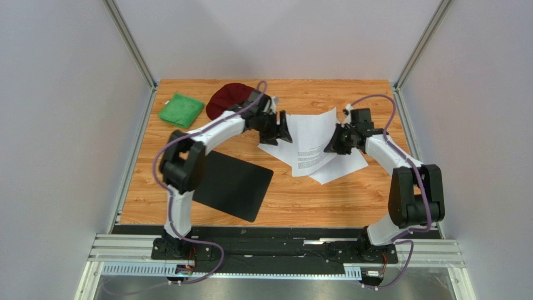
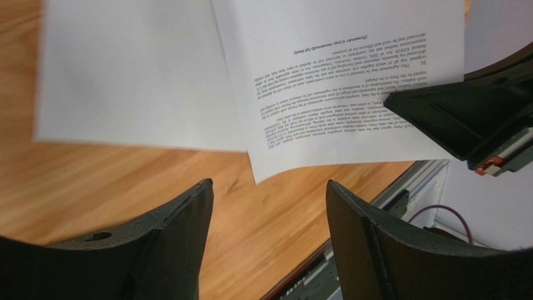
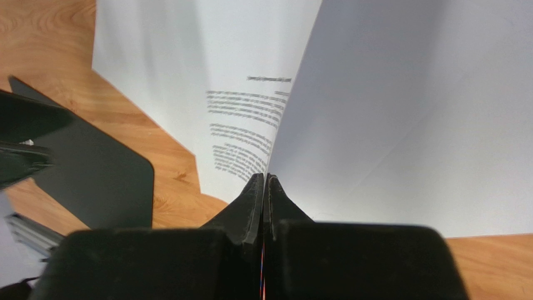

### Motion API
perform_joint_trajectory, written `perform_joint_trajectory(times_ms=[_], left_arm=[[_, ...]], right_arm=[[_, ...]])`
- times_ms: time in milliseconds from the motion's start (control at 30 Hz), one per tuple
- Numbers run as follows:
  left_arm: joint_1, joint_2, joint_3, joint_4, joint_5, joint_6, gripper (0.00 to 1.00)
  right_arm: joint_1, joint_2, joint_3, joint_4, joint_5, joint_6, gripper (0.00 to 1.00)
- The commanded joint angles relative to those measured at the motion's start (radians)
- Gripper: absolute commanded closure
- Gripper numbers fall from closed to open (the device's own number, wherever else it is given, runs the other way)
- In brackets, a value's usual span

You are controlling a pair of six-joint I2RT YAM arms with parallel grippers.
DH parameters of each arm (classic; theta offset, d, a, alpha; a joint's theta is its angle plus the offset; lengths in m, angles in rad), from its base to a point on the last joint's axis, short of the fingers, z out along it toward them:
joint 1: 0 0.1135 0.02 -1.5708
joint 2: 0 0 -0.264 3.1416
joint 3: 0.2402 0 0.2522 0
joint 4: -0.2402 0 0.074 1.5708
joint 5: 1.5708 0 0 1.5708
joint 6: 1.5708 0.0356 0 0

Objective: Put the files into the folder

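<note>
Top view: the files lie on the surface [image 1: 313,206] right of centre, between the two end effectors. The printed sheet [image 1: 313,144] lies uppermost, its long axis running roughly up and down the frame and leaning to the right, its upper part curled clear of the other sheets [image 1: 341,167] that lie fanned beneath it. Right wrist view: the right end effector [image 3: 264,178] is pressed fully together on the edge of the printed sheet, no gap being seen between the fingers, and the paper rises from the tips. Left wrist view: the left end effector [image 2: 269,187] is spread wide with nothing between the fingers; bare wood and the near corner of the sheets are seen through the gap. It hovers just beside the left edge of the files. The folder [image 1: 234,184] lies flat at lower left of the files, apart from them and turned at a slant to the surface edges, with one end hidden under the left arm. No clip is seen, so the clip end cannot be told, nor can the long axis be fixed with confidence. Judgement: the held sheet must travel toward the lower left of the frame to reach the folder. The left end effector is the nearer to the folder, and it also stands close to that path, so a handover or a withdrawal of that arm is likely to be needed.
</note>
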Motion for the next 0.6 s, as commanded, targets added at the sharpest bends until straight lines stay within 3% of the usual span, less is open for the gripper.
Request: perform_joint_trajectory(times_ms=[0, 133, 300, 433, 567], left_arm=[[0.181, -0.456, -0.125, -0.145, -0.093, 0.097, 0.25], [0.397, -0.754, -0.333, -0.262, -0.160, 0.123, 0.26], [0.685, -1.066, -0.482, -0.377, -0.299, 0.189, 0.18], [0.769, -1.040, -0.498, -0.431, -0.295, 0.219, 0.14], [0.769, -0.826, -0.476, -0.446, -0.238, 0.291, 0.16]], right_arm=[[0.224, -0.163, 0.184, -0.172, 0.215, -0.112, 1.00], [0.491, -0.188, 0.357, -0.252, 0.122, -0.177, 1.00], [0.683, -0.189, 0.419, -0.249, -0.175, -0.176, 1.00], [0.720, -0.212, 0.342, -0.125, -0.477, -0.130, 1.00], [0.714, -0.191, 0.246, -0.068, -0.513, -0.135, 1.00]])
